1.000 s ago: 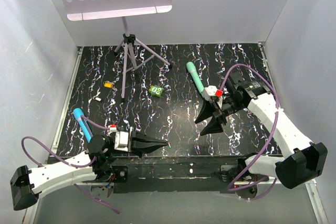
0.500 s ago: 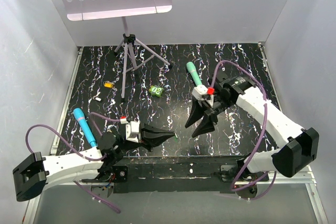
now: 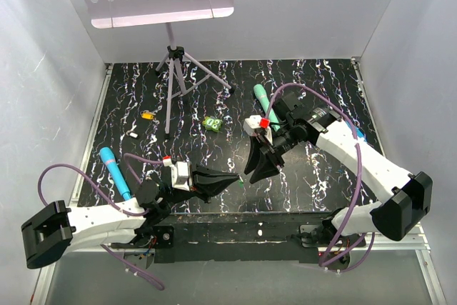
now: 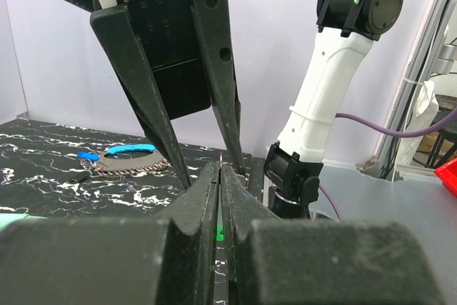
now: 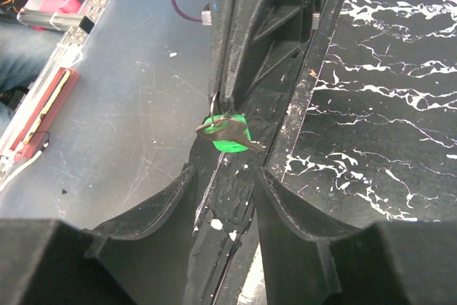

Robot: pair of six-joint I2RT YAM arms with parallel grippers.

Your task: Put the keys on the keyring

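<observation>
1. Left pincer [image 3: 238, 178]: fully closed on the light green key [image 5: 228, 133]. The key sits at the very tip, its head sticking out sideways from between the fingers. It is held above the near edge of the surface [image 3: 321, 83], about midway between the two arm bases.

2. Right pincer [image 3: 251, 176]: about half-wide and holding nothing. In the right wrist view you see its two fingers on either side of the left pincer's tip and the key. You cannot tell from any view whether they touch either one.

3. Keyring [image 4: 125, 166]: lies flat on the surface to the right, well apart from both pincers, with its blue clasp [image 4: 133, 149] on the far side of the chain loop. In the top view the right arm covers nearly all of it.

4. Yellow-orange key [image 3: 148, 114]: lies on the far left of the surface, just left of the tripod stand [image 3: 175, 69].

5. Other items on the surface:
- The square green object [image 3: 211, 124] is in the middle.
- The teal stick [image 3: 263, 99] is far of the right arm's wrist.
- The cyan pen [image 3: 114, 173] is on the left beside the left arm.
- A small white piece [image 3: 133, 134] is near the yellow-orange key.
</observation>
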